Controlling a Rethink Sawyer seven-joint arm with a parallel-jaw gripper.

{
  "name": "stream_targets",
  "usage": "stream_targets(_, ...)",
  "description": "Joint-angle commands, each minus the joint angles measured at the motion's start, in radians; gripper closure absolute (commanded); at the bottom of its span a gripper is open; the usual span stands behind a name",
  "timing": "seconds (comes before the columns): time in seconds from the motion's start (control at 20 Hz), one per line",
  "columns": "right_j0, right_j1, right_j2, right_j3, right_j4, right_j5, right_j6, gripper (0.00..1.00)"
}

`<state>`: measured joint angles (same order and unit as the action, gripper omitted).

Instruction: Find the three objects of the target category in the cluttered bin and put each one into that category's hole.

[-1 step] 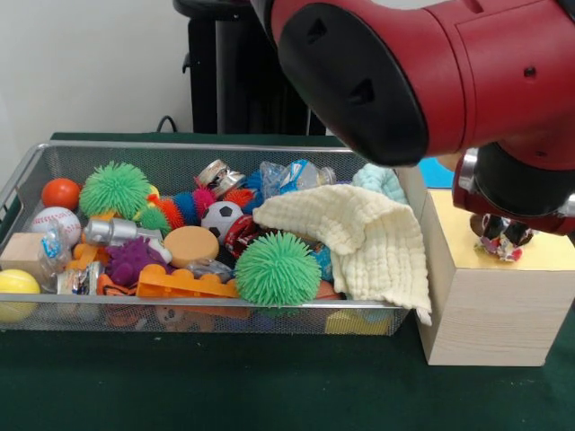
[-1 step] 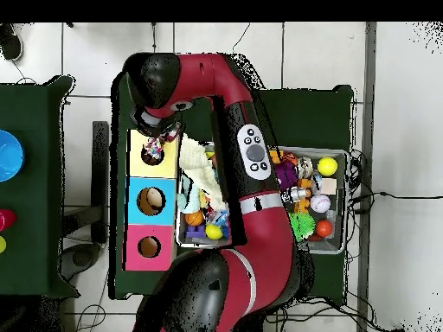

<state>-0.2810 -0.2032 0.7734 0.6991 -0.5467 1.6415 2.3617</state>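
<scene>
My gripper (image 1: 501, 241) hangs low over the yellow top of the wooden box (image 1: 490, 310), to the right of the bin. It is shut on a small crumpled, shiny, multicoloured object (image 1: 503, 249). From overhead, the gripper (image 2: 156, 145) and that object sit right above the hole in the yellow panel (image 2: 137, 160). The wire mesh bin (image 1: 180, 145) holds balls, crushed cans (image 1: 110, 231) and toys. A cream cloth (image 1: 359, 238) drapes over its right end and hides what lies under it.
The box's blue panel hole (image 2: 150, 201) and pink panel hole (image 2: 149, 247) are uncovered. Two green spiky balls (image 1: 277, 268), a small soccer ball (image 1: 221, 217) and an orange brick (image 1: 184, 284) lie in the bin. My arm (image 2: 251, 156) crosses above the bin (image 2: 336, 157).
</scene>
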Motion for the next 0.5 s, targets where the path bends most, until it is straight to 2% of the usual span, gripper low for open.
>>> stream_targets(0.05, -0.007, 0.007, -0.103, 0.059, 0.049, -0.083, 0.206, 1.0)
stream_targets(0.4, 0.004, 0.001, -0.151, 0.043, 0.07, -0.063, 0.179, 1.0)
stream_targets(0.5, 0.0, -0.014, -0.169, 0.068, 0.082, -0.075, 0.175, 1.0)
